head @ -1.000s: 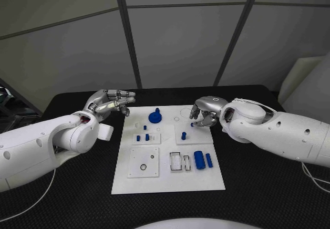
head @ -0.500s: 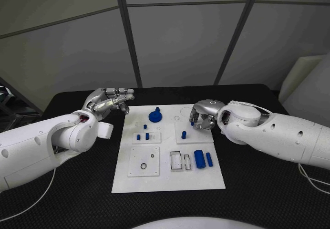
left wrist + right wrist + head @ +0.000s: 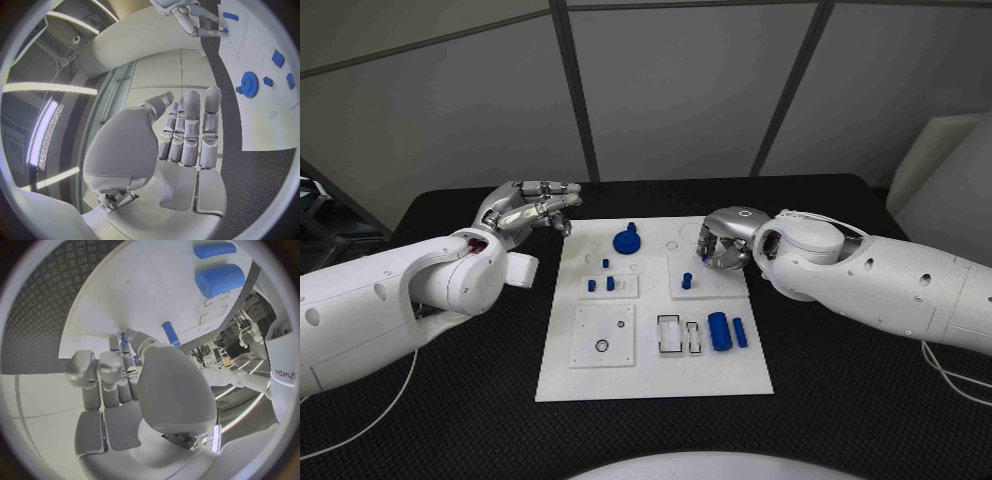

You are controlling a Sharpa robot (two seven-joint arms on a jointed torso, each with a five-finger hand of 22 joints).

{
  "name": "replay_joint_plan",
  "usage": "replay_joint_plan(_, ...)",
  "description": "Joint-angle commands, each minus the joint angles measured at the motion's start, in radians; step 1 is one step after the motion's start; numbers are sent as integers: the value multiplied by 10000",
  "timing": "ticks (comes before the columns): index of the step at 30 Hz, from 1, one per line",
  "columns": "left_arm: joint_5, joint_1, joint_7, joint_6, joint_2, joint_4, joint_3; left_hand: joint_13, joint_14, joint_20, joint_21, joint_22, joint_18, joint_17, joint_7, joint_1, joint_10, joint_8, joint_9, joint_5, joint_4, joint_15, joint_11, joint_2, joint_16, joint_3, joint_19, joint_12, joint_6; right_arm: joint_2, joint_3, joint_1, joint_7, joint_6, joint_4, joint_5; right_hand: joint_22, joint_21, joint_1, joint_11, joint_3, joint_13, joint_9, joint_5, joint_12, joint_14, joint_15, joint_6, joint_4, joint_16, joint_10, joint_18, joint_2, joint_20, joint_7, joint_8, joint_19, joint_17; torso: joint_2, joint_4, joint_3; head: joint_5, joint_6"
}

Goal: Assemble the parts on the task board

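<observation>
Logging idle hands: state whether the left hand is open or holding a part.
Open. The left hand holds nothing, fingers extended side by side, raised beside the task board.

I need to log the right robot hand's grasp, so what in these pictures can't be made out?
- Head view: the right robot hand curls over the task board; its own fingers hide whatever is under them.
- Right wrist view: a blue part at the fingertips is mostly covered.
- Left wrist view: the right robot hand is too small to judge.
</observation>
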Motion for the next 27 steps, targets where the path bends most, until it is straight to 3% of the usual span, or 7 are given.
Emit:
replay_joint_plan(1,64,12,86,-28,2,2,12,14,-84,-4,-38,-17,357,-9,28,34,-31,15,-17,31,-9,-8,-6,100,-18,-52,-78,43,64,36,-58,-86,-33,297,-1,-36,248,195,15,-18,116,39,32,-65,100,319,-42,187,-23,211,202,-236,138,-24,-34,99,167,183,-4,1,-1,10,-14)
replay_joint_plan(12,64,12,46,-38,5,-53,12,26,-90,-2,-55,-29,356,-24,35,48,-47,14,-19,27,-12,-5,-2,126,-12,-76,-77,72,56,43,-57,-134,-290,-148,86,-390,1266,968,153,-247,438,190,181,-447,244,342,-213,811,-368,791,840,-424,455,-170,-242,341,669,620,-8,-5,-3,-16,-45)
replay_joint_plan(27,64,12,29,-41,32,-187,12,30,-94,-1,-63,-34,356,-31,37,63,-60,12,-20,26,-19,-5,0,138,-9,-84,-76,84,50,-171,-50,-155,-324,-1028,489,-486,1475,1133,110,-248,551,217,213,-328,149,314,-223,828,-517,907,880,-463,487,-201,-236,309,746,648,-23,-8,-2,3,-32)
